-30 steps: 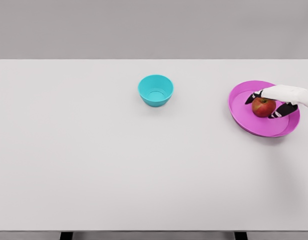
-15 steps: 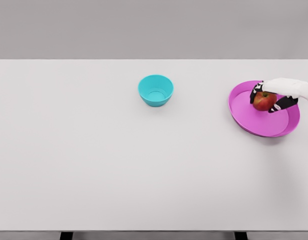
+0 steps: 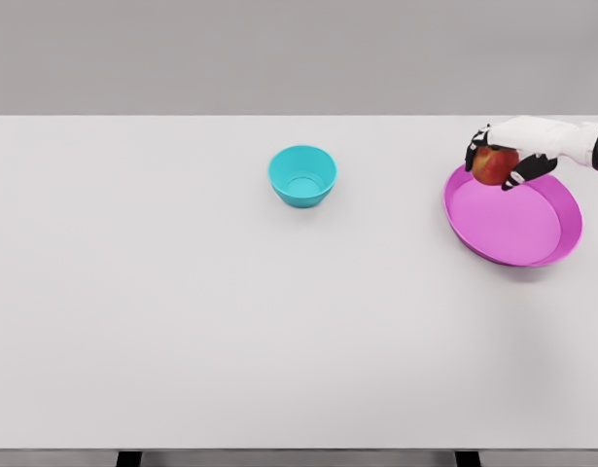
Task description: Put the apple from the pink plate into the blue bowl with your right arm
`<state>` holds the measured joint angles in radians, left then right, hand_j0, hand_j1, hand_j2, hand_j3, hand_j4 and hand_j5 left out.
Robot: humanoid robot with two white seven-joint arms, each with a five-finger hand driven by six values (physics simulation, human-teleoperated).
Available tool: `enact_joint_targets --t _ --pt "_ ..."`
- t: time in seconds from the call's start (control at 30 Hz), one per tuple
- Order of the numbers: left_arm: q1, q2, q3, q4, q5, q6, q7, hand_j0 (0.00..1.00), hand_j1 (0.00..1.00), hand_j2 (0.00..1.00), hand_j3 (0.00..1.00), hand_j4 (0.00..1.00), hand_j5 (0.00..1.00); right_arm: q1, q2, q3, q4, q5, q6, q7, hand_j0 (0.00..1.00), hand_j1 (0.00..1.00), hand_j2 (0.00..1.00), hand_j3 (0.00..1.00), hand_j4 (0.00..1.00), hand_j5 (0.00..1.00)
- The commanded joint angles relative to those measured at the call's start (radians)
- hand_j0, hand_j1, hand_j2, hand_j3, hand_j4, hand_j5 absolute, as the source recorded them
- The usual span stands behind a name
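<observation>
The apple (image 3: 494, 164) is now off the plate (image 3: 512, 229). One second ago it sat on the plate floor with the right hand (image 3: 501, 156) closing around it; half a second ago it was grasped and just rising. It is now held in the air above the plate's far left rim, higher and further left than before. The right hand grasps the apple, dark fingers (image 3: 525, 171) wrapped on both sides of it and the palm over its top.

Judgement: pick-up is complete and the carry has begun. The bowl (image 3: 302, 175) has not moved and holds nothing visible. It stands well apart from the apple, near the middle of the table's far edge, so most of the travel remains, followed by lowering and release.

The plate lies unchanged beside the table's (image 3: 182, 311) right edge, toward the far right corner, with nothing on it.

Count: one apple, one plate, one bowl, one table. One arm shows, entering from the right edge. The left arm is out of view.
</observation>
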<state>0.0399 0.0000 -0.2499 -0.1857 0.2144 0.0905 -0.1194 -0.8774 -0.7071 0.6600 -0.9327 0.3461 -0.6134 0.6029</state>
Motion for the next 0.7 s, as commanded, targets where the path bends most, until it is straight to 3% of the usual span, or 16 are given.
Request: enact_joint_targets --t 0.0,0.47,0.67 --pt "0.000 0.000 0.000 0.000 0.000 0.000 0.000 1.00 1.00 1.00 1.00 1.00 1.00 -0.003 0.032 -0.002 -0.003 0.005 0.003 0.000 0.49 0.49 0.49 0.49 0.49 0.49" --pt "0.000 0.000 0.000 0.000 0.000 0.000 0.000 1.00 1.00 1.00 1.00 1.00 1.00 -0.023 0.136 0.001 -0.133 0.008 0.003 0.000 0.49 0.49 0.49 0.49 0.49 0.49" --pt "0.000 0.000 0.000 0.000 0.000 0.000 0.000 1.00 1.00 1.00 1.00 1.00 1.00 -0.034 0.181 0.010 -0.149 0.010 0.003 0.000 0.49 0.49 0.49 0.49 0.49 0.49"
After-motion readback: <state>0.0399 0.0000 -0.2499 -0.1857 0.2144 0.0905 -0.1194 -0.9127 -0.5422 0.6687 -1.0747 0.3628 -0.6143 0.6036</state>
